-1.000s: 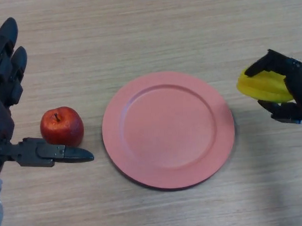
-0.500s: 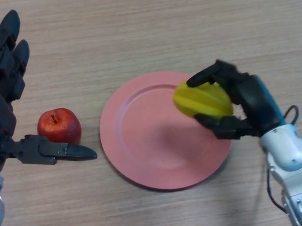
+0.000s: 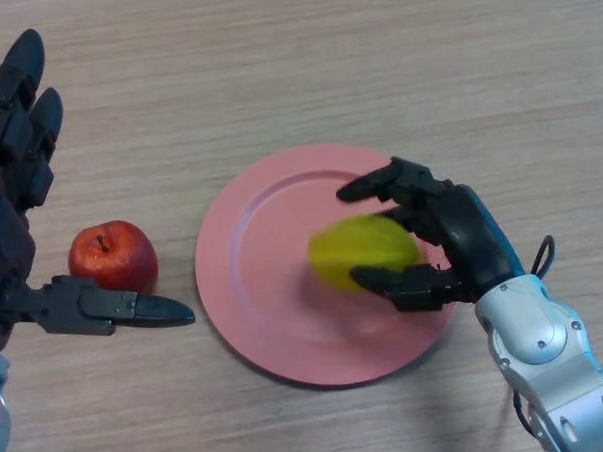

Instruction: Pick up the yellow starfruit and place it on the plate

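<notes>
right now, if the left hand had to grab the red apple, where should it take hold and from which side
Grip the red apple around its round middle, coming down from above. It sits upright on the table, stem up, with bare wood around it. The left hand hovers well above it, open: fingers behind, thumb in front. The pink plate lies well to its right, where the right hand holds the starfruit.

Table [image 3: 304, 56] pale wood-grain, matt; plate [image 3: 255, 318] smooth pink (plastic-looking); apple [image 3: 111, 256] glossy.
</notes>
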Controlling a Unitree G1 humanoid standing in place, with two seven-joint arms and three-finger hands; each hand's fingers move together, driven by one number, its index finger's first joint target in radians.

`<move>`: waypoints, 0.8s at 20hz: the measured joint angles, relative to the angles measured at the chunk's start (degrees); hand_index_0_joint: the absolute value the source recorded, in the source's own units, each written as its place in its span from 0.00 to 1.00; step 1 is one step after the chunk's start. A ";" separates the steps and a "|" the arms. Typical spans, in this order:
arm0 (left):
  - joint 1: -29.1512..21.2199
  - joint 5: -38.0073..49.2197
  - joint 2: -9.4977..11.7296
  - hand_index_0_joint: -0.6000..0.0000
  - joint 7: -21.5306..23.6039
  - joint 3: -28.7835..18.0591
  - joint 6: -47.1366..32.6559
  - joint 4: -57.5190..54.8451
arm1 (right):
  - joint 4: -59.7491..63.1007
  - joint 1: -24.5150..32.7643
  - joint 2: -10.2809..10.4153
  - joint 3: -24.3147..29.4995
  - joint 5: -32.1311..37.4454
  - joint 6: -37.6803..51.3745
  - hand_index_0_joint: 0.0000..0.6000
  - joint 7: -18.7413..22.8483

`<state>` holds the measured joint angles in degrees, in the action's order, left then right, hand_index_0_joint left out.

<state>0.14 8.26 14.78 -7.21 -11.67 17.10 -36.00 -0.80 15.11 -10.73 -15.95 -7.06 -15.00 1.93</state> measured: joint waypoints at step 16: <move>-0.05 1.46 -0.50 1.00 0.11 0.97 1.86 0.20 | -28.83 -5.61 -0.87 14.73 11.74 -13.22 0.00 -7.94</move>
<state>0.08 9.72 14.28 -7.10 -10.70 18.95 -35.80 -29.63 9.50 -11.60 -1.23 4.68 -28.22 -6.01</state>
